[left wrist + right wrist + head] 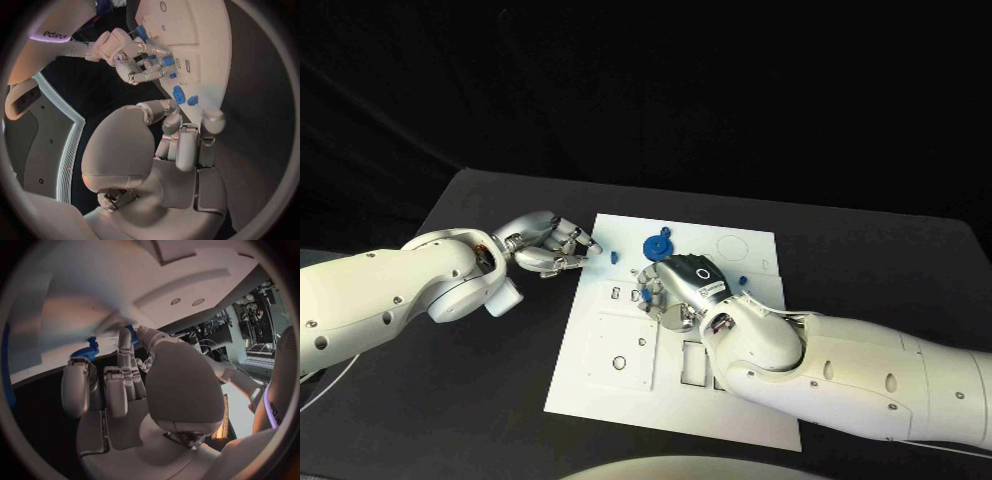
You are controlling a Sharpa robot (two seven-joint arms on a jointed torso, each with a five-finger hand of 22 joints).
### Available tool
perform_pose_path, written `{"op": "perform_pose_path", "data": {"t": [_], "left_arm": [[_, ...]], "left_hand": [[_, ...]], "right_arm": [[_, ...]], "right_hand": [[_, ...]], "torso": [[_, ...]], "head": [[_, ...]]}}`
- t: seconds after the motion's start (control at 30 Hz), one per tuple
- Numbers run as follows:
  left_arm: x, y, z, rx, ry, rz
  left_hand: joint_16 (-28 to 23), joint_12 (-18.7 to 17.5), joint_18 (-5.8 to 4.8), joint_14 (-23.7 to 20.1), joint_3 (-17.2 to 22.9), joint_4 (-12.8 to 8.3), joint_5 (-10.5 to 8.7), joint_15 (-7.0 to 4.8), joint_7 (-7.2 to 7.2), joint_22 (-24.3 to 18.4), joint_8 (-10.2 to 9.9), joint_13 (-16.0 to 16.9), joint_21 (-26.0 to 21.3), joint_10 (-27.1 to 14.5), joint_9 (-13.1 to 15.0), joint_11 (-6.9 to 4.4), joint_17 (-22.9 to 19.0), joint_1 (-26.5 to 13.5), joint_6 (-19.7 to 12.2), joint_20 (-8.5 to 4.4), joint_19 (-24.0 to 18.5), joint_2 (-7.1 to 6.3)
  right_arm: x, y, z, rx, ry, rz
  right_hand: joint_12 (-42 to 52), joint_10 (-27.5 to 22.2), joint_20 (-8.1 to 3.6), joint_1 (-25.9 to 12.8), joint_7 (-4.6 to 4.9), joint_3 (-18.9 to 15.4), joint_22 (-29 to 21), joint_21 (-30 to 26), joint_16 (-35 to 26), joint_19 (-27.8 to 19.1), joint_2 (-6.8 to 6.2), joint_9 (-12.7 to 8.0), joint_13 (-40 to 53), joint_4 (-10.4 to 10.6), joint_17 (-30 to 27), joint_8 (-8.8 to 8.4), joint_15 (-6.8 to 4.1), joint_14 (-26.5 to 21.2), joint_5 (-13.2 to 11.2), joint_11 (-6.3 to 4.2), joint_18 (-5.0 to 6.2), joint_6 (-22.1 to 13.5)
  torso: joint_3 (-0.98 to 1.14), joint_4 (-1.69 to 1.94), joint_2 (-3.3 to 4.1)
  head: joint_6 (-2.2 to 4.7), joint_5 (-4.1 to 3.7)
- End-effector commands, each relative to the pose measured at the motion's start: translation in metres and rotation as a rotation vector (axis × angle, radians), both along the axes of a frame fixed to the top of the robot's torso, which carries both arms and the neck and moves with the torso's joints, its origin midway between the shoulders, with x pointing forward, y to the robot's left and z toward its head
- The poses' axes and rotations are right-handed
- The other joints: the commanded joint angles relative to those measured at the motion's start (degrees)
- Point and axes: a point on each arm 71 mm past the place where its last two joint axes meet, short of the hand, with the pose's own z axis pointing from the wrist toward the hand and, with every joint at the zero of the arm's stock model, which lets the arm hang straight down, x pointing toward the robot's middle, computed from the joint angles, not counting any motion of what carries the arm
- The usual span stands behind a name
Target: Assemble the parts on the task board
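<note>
Overhead, the task board [678,330] is seen mid-table; the right hand [678,285] is held above its upper part beside a blue gear [656,246], whether its fingers clamp a part cannot be told; the left hand [548,246] is held at the board's edge, fingers curled. From the left wrist, blue parts [181,94] are noted on the board; from the right wrist, fingers [125,375] are seen loosely together near a blue part [84,351]. Seating is judged in hand; careful alignment is called for next.

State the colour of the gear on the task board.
Blue; the gear shows best in the head view.
</note>
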Motion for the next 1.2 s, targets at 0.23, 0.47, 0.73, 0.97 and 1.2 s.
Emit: {"op": "perform_pose_path", "data": {"t": [0.23, 0.47, 0.73, 0.97, 1.2], "left_arm": [[-0.0007, -0.0017, 0.0002, -0.001, 0.008, -0.015], [-0.0006, -0.0016, 0.0002, 0.000, 0.008, -0.014], [-0.0005, -0.0016, 0.0001, 0.000, 0.009, -0.014], [-0.0003, -0.0012, -0.0002, 0.001, 0.011, -0.014], [-0.0001, -0.0011, -0.0004, 0.002, 0.012, -0.014]], "left_hand": [[0.27, -0.23, -0.86, 2.48, -0.05, 0.04, -0.32, 0.44, 0.04, -0.02, -0.18, -0.05, 0.21, -0.16, 0.06, 0.12, 5.78, -0.25, 0.55, 0.34, -0.17, -0.26], [0.27, -0.23, -0.86, 2.48, -0.05, 0.04, -0.32, 0.44, 0.04, -0.02, -0.18, -0.05, 0.21, -0.16, 0.06, 0.12, 5.78, -0.25, 0.55, 0.34, -0.17, -0.26], [0.27, -0.23, -0.86, 2.48, -0.05, 0.04, -0.32, 0.44, 0.04, -0.02, -0.18, -0.05, 0.21, -0.16, 0.06, 0.12, 5.78, -0.25, 0.55, 0.34, -0.17, -0.26], [0.26, -0.29, -0.86, 2.46, -0.10, 0.03, -0.33, 0.45, 0.05, -0.04, -0.27, -0.16, 0.21, -0.19, 0.06, 0.15, 5.75, -0.29, 0.57, 0.35, -0.21, -0.27], [0.26, -0.29, -0.86, 2.46, -0.10, 0.03, -0.33, 0.45, 0.05, -0.04, -0.27, -0.16, 0.21, -0.19, 0.06, 0.15, 5.75, -0.29, 0.57, 0.35, -0.21, -0.27]], "right_arm": [[-0.0007, 0.0025, -0.0003, -0.052, -0.018, -0.008], [-0.0007, 0.0034, -0.0003, -0.055, -0.021, -0.007], [0.0000, 0.0031, -0.0004, -0.053, -0.022, -0.006], [0.0004, 0.0028, 0.0004, -0.041, -0.027, -0.003], [0.0006, 0.0027, 0.0010, -0.031, -0.032, 0.001]], "right_hand": [[-0.28, 0.32, 0.01, -0.80, -0.14, -0.52, 8.75, 0.14, 0.02, 0.55, -0.14, 0.06, -0.12, 0.06, 11.23, -0.06, 0.07, 5.27, -0.14, -0.02, 0.42, 0.18], [-0.42, 0.41, 0.00, -1.08, -0.13, -0.94, 8.70, -0.01, -0.02, 0.50, -0.16, 0.04, -0.24, 0.15, 11.11, -0.12, 0.08, 5.24, -0.17, 0.00, 0.45, 0.15], [-0.90, 0.26, 0.03, -1.47, 0.01, -1.91, 8.44, -0.69, -0.46, 0.23, -0.19, -0.10, -0.55, 0.24, 10.02, -0.47, 0.15, 5.00, -0.16, 0.11, 0.58, -0.28], [-1.53, 0.07, 0.21, -1.60, 0.36, -3.79, 8.32, -1.12, -0.64, 0.11, -0.17, -0.46, -0.96, 0.33, 9.62, -1.32, 0.41, 4.92, -0.10, 0.44, 0.64, -1.49], [-1.81, 0.23, 0.29, -1.30, 0.13, -5.29, 8.31, -1.28, -0.69, 0.11, -0.08, -0.85, -1.17, 0.64, 9.53, -2.30, 0.39, 4.91, -0.03, 0.36, 0.67, -3.11]], "torso": [[0.00, 0.01, -0.03], [0.00, 0.01, -0.02], [0.01, -0.02, 0.01], [0.02, -0.04, 0.01], [0.04, -0.02, -0.02]], "head": [[-0.06, 0.05], [-0.03, 0.08], [-0.02, 0.05], [0.01, 0.01], [-0.03, -0.02]]}}
